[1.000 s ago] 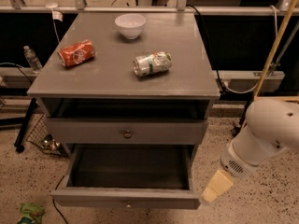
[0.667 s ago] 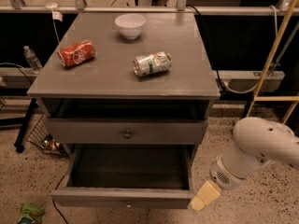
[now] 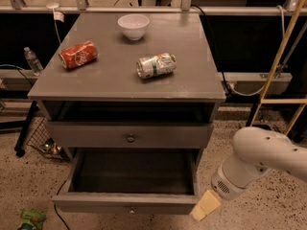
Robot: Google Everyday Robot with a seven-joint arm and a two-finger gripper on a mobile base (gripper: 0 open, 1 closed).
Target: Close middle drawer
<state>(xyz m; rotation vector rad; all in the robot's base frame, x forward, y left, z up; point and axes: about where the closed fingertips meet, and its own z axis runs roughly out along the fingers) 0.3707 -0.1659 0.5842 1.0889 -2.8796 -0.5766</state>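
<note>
The gripper (image 3: 205, 206), its opening impossible to tell, sits by the right corner of the middle drawer (image 3: 96, 204), whose rigid front likely takes a plain push.

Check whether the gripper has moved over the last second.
Yes. The gripper has moved down and left in view, now beside the right front corner of the open middle drawer.

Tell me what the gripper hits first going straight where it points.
The gripper, low by the right front corner of the cabinet, points down and left. First in line looks like the open middle drawer, at the right end of its front. Depth is unclear; it might slip past to the floor.
</note>
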